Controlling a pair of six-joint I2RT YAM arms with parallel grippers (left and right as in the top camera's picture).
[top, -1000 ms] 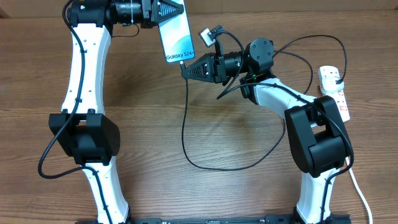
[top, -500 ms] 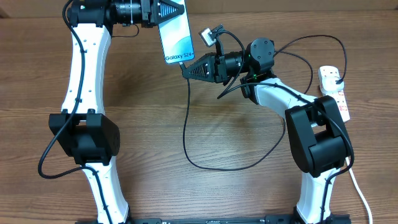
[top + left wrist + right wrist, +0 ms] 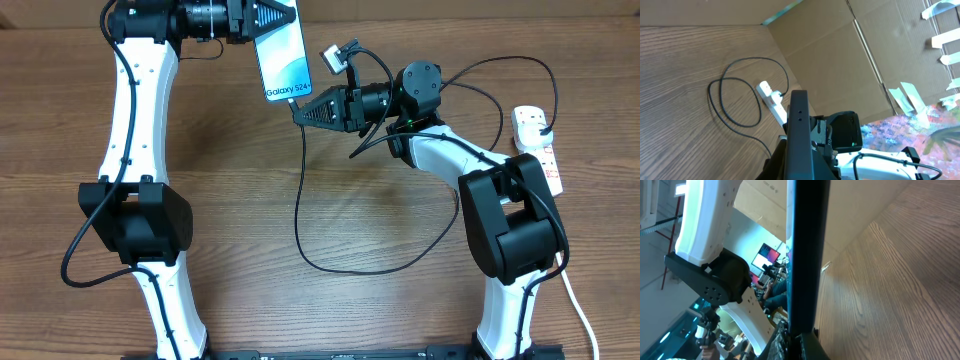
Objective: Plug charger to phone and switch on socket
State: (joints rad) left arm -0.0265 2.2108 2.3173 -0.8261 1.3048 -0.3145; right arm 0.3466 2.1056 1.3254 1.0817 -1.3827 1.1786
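"Progress first; how far along was it?" asked the supervisor.

"Midway, by my reading; I went from the biggest thing down. The desk (image 3: 230, 200) carried only the slack of the cable and, at its far right edge, the socket (image 3: 545, 155); the socket lay flat there, well apart from both claws, so I judged its switch not yet pressed, though the red switch marks (image 3: 553, 178) were too small to read; the phone (image 3: 283, 60) was up off the desk at the back, its lit blue screen facing upward, and the left claw (image 3: 278, 18) was clamped on its upper end; the charger (image 3: 296, 220) ran in a wide loop over the wood from the socket to the phone's lower edge; its plug (image 3: 540, 122) sat in an outlet near the socket's far end; the right claw (image 3: 305, 108) was closed on the cable's end, holding the connector tip (image 3: 296, 98) against the bottom edge of the phone."

"Was the tip seated?"

"I could not tell; from overhead it touched the lower edge, and both wrist views showed the phone only edge-on, as a dark bar; so the plugging-in was either under way or just done, and the switch was left to do."

"Containers?"

"No box, tray or bin was in view; the nearest thing to a holder was the socket's row of outlets; one held the white plug; the others were hidden by the right arm or too small to make out."
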